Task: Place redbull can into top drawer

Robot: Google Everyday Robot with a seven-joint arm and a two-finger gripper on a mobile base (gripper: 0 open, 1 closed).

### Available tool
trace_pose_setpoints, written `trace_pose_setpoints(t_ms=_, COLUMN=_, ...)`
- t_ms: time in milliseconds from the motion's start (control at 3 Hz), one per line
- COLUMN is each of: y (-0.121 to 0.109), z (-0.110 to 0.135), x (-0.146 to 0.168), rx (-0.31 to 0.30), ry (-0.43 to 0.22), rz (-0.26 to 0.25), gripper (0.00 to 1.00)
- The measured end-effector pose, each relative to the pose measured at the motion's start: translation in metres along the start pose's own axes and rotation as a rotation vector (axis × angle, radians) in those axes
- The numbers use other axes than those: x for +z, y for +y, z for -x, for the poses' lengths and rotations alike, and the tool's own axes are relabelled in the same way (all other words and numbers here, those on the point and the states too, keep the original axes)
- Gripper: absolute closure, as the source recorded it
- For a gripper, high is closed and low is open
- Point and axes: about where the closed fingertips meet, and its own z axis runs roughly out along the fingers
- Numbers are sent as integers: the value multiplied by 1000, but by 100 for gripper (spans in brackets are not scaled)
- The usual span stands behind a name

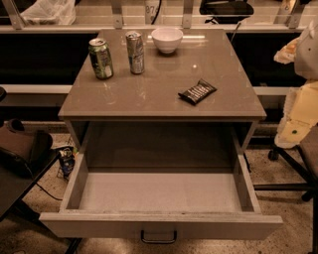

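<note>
Nearest the cam: the top drawer (159, 225), pulled all the way out. It's a wide, shallow box, pale grey-beige w/ a matte, slightly scuffed look, a flat front panel and 1 small dark metal handle (158, 237) dead centre. Its flat pale bottom shows, w/ straight side walls running back into the cabinet.

Above that is the worktop (159, 99), a squarish taupe slab, smooth and glossy enough to throw reflections. There are 4 things on it, afaict:
- 1 snack bar (198, 92) in a dark crinkly wrapper w/ pale print, lying flat at an angle, right of centre, closest to the front edge
- 2 cans further back on the left, both upright. The green can (101, 58) is the wider one. Just beside it on its right, not touching, is the redbull can (134, 52), slim, tall, silver-grey metal w/ a shiny top. So the redbull can is on the worktop, not in the drawer.
- 1 white bowl (167, 39), round and smooth, at the back, right of the redbull can

The end effector (297, 52) is over at the far right edge of the shot, off the side of the worktop and well apart from both cans. It's pale/tan, hanging below the arm (301, 116). Can't tell how open it is or if it's holding anything.

The floor (278, 198) is speckled. Past the worktop there's a metal rail and a pale plastic bag (49, 11).
</note>
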Motion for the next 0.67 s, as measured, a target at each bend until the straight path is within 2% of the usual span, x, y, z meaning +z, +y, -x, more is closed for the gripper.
trace_pose_setpoints(t_ms=333, y=0, z=0, x=0, rx=0, ry=0, rz=0, gripper=0)
trace_pose_setpoints(t_ms=667, y=-14, z=7, x=3, rx=25, ry=-66, rz=-53, gripper=0)
